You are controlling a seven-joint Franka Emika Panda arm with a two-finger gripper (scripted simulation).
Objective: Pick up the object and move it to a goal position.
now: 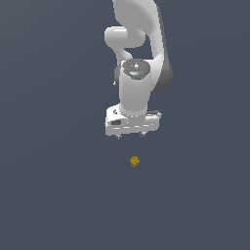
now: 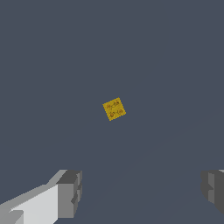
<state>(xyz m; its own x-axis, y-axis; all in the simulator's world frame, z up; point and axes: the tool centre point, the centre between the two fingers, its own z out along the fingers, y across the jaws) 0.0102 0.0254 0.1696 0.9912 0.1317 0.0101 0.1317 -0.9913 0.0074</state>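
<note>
yellow block point(image 1: 135, 161) on grey floor, jaws spread wide above, apart

A flat, plain slate-grey surface point(image 1: 49, 195) fills the whole frame in both views, uniform from corner to corner, with no markings, edges or seams visible anywhere.

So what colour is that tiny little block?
The block is mustard yellow with small orange-brown marks on top. The wrist view shows it best.
</note>
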